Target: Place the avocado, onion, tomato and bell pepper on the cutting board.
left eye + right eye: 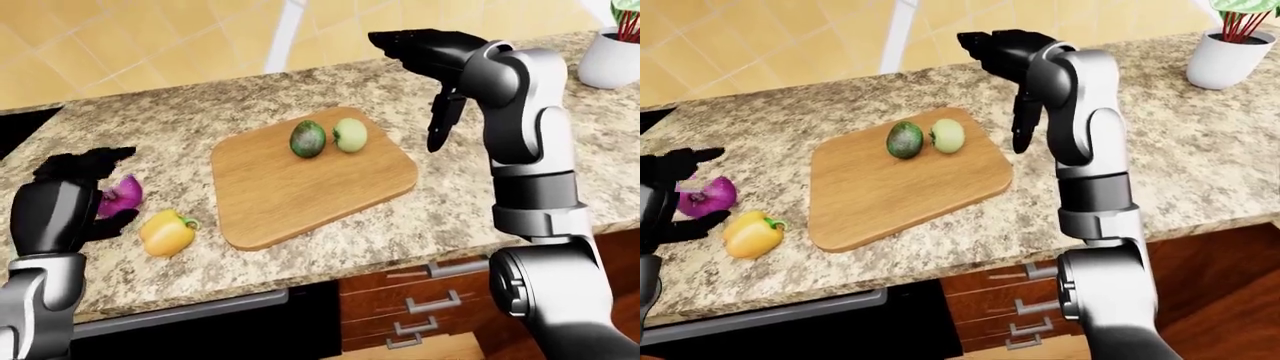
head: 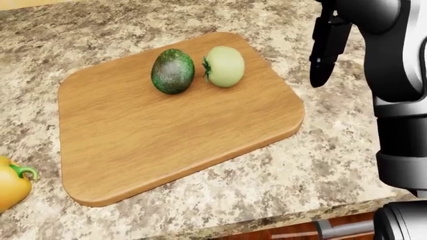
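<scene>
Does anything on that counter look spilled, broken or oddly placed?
Nothing is spilled or broken. The dark green avocado and pale green tomato sit side by side on the wooden cutting board. The purple onion and yellow bell pepper lie off it on the granite counter.

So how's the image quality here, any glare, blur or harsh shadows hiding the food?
Head view: sharp and evenly lit, avocado and tomato casting only faint shadows on the board. Left-eye view: no glare, but the dark left hand partly covers the onion. Right-eye view: pepper clear and unblurred.
</scene>
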